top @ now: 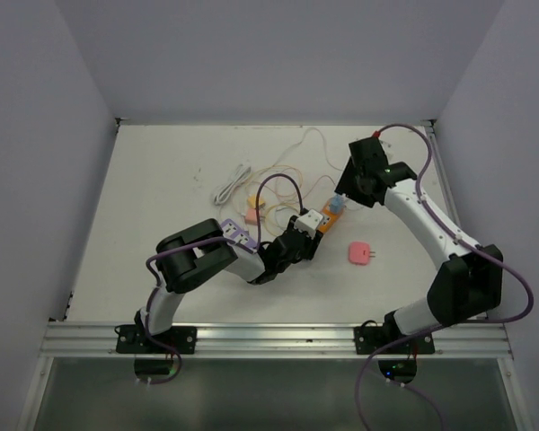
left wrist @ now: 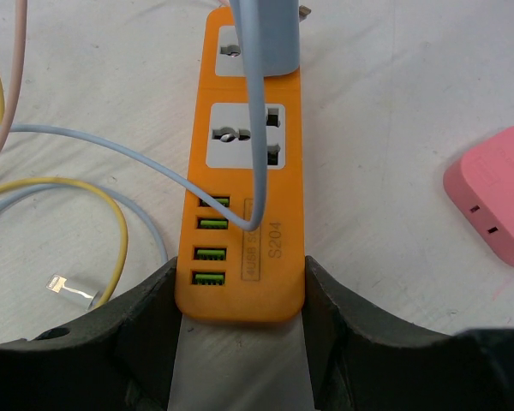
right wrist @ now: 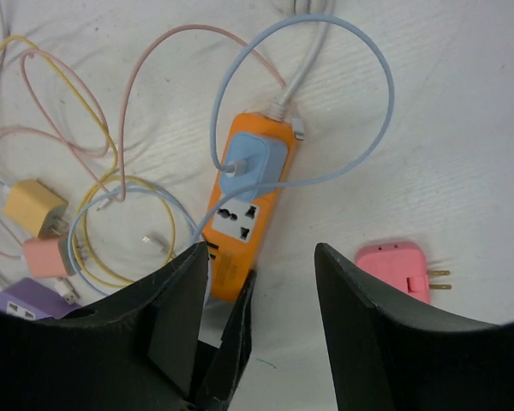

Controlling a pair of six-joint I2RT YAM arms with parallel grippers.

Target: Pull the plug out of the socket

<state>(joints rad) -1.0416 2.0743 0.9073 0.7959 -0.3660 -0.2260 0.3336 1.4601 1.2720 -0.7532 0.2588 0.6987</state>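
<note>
Left wrist | left jaws clamp socket strip (left wrist: 278,287) | blue plug (left wrist: 274,34) seated

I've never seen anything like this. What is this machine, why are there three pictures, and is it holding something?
These are two robot arms bolted to a white table. One picture looks down from above. The other two come from small cameras on the arms' wrists, so the dark shapes at the bottom are each arm's own fingers. The left tool grips the end of an orange power strip. The right tool hangs open above the strip, holding nothing. A blue plug sits in one of the strip's sockets. Nearby lie a pink adapter, a yellow adapter and several cables.
</note>
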